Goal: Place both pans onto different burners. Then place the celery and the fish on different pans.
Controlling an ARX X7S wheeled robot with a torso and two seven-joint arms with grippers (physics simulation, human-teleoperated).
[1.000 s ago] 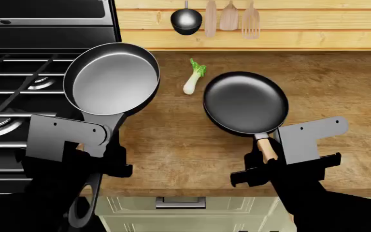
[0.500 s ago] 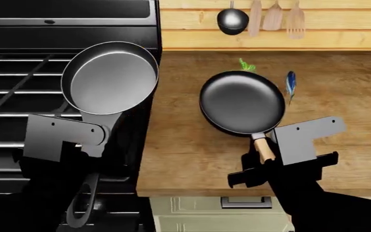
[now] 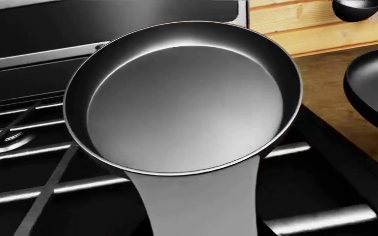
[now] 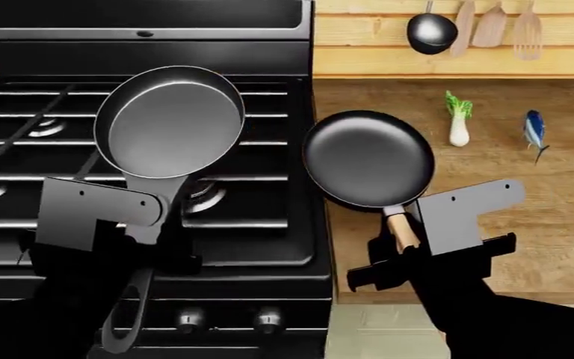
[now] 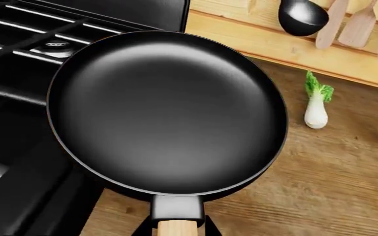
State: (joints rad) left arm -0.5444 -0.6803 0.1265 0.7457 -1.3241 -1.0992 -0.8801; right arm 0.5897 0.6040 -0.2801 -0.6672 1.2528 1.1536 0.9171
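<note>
Stove point(image 4: 267, 224) now fills view beneath left pan point(image 4: 173, 123).

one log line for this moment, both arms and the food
left gripper: holds metal-handled pan over stove | right gripper: holds wooden-handled pan at stove edge | celery, fish: on counter

The round black frying pan with the long dark metal loop-ended handle point(image 4: 170, 129) is held above the black stove's grates, over the round metal burners point(image 4: 200, 196). The round black frying pan with the wooden handle point(image 4: 368, 158) hangs across the stove's right edge. The white-stalked, green-leafed celery point(image 4: 459, 119) and the slim blue fish point(image 4: 534, 132) lie apart on the wooden worktop point(image 4: 556, 209).
</note>
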